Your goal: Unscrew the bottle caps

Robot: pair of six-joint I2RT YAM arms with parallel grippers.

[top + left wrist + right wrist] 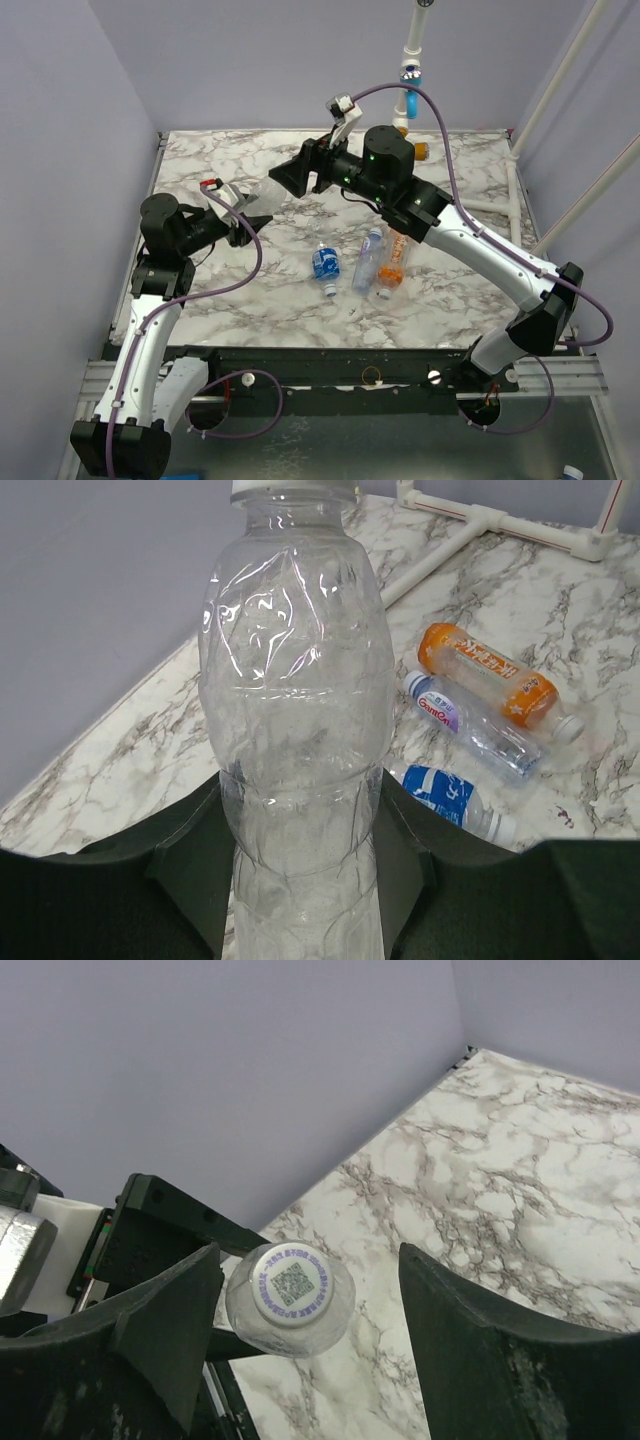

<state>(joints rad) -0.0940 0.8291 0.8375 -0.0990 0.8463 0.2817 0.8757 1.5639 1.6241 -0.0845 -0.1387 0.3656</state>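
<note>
The left wrist view shows the grip best. The left jaws are clamped on the lower waist of the clear bottle (295, 710), a thin, crinkled, ribbed plastic body with no label. It is held off the counter (120, 780), and only the rim of its white cap (293, 490) shows at the top edge.

The right wrist view looks straight at that cap's flat round top, which carries a square printed code ringed with small blue lettering. Here the right jaws stand apart, one matte black finger on each side of the cap with a gap on both sides.

From above, the two arms meet over the left-centre of the marble-patterned counter. Three more bottles lie on their sides near the middle: a blue-labelled bottle (325, 265), a slim bottle (368, 258) and an orange bottle (393, 262). The slim and orange ones lie side by side. In the left wrist view their white caps are on.
</note>
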